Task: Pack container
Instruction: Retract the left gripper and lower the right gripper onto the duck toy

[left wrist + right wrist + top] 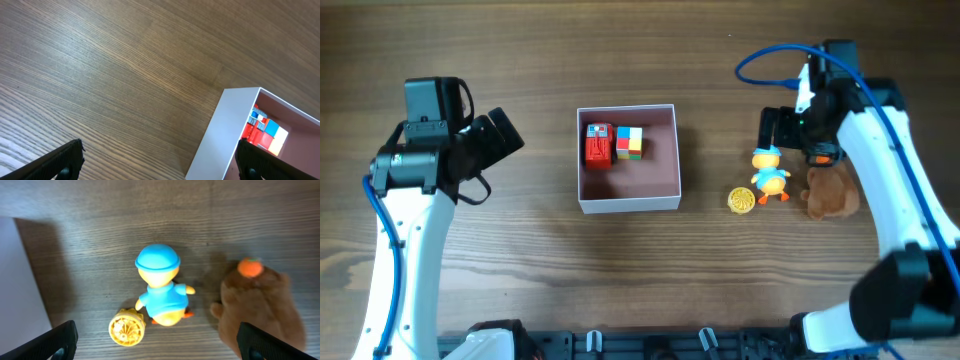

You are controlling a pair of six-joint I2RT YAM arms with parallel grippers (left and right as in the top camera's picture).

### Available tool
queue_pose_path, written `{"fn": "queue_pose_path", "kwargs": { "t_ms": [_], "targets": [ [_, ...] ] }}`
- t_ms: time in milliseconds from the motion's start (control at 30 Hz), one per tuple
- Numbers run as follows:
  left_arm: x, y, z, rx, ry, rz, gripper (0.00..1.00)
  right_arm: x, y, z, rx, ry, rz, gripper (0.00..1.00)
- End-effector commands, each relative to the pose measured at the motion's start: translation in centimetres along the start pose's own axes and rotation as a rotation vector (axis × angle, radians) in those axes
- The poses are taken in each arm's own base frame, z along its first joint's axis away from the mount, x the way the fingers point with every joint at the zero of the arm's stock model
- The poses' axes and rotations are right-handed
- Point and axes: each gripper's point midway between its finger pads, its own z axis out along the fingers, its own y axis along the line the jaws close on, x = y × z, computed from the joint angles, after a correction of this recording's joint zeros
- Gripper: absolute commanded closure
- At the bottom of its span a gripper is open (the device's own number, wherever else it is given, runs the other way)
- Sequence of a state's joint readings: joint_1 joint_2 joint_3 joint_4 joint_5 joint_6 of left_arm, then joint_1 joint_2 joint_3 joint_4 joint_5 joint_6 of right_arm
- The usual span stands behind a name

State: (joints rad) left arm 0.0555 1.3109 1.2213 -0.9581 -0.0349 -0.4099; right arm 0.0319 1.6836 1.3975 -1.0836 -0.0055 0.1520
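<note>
The container (628, 199) is a square shallow box with white walls and a dusty-pink inside, at the table's middle. In it lie a red toy (598, 145) and a multicoloured cube (630, 142). Right of it stand a yellow duck with a blue cap (770, 174), a yellow wheel (741, 200) and a brown plush (831, 192). My right gripper (157, 342) is open above the duck (161, 292), with the wheel (127, 327) between its fingers' span and the plush by the right finger. My left gripper (160, 160) is open, left of the container's wall (225, 135).
The wooden table (520, 280) bears nothing else. A blue cable (770, 60) loops by the right arm. Black fixtures run along the front edge (650, 345).
</note>
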Motion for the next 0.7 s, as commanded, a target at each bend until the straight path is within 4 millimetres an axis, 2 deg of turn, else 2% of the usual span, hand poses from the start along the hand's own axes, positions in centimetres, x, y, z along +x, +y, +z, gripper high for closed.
{"fn": "queue_pose_path", "kwargs": {
  "t_ms": [0, 200, 400, 633, 667],
  "targets": [
    [0.6, 0.2, 1.0, -0.006, 0.036, -0.018, 0.02, 0.4, 0.8, 3.0, -0.034, 0.078, -0.023, 0.0],
    [0.8, 0.3, 1.9, -0.018, 0.061, -0.017, 0.02, 2.1, 0.6, 7.6, -0.027, 0.159, -0.02, 0.0],
    [0.7, 0.2, 2.1, -0.019, 0.063, -0.017, 0.02, 4.1, 1.0, 10.5, -0.068, 0.168, -0.045, 0.0],
    [0.8, 0.3, 2.1, -0.019, 0.063, -0.017, 0.02, 4.6, 0.9, 11.3, -0.068, 0.163, -0.042, 0.0],
    [0.8, 0.3, 2.1, -0.019, 0.063, -0.017, 0.02, 4.6, 0.9, 11.3, -0.068, 0.164, -0.041, 0.05]
  ]
}}
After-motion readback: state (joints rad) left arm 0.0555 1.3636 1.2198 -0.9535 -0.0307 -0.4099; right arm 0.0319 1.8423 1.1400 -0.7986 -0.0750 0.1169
